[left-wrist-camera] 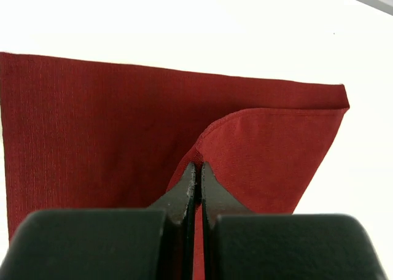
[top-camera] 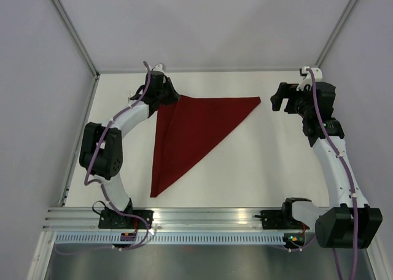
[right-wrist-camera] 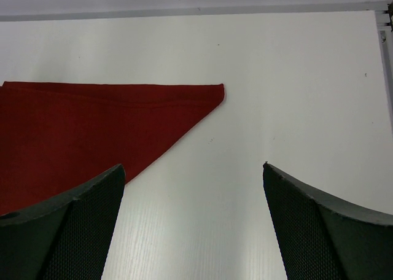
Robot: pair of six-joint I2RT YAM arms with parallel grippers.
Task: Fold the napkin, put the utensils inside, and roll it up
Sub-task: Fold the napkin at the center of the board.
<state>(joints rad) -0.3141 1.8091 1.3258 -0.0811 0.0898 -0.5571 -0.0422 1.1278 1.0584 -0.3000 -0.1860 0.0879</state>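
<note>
The maroon napkin (top-camera: 193, 129) lies folded into a triangle on the white table, one point near the front, one at the right. My left gripper (top-camera: 167, 98) is shut on the napkin's far left corner, pinching a raised fold of cloth (left-wrist-camera: 245, 151) between its fingertips (left-wrist-camera: 198, 167). My right gripper (top-camera: 277, 97) is open and empty, just right of the napkin's right corner (right-wrist-camera: 212, 93), well above the table (right-wrist-camera: 202, 169). A fork's tines are in view just left of my left gripper, the rest hidden by the arm.
A metal rail (top-camera: 202, 217) runs along the table's near edge by the arm bases. Grey walls with frame posts (top-camera: 73, 28) close in the back and sides.
</note>
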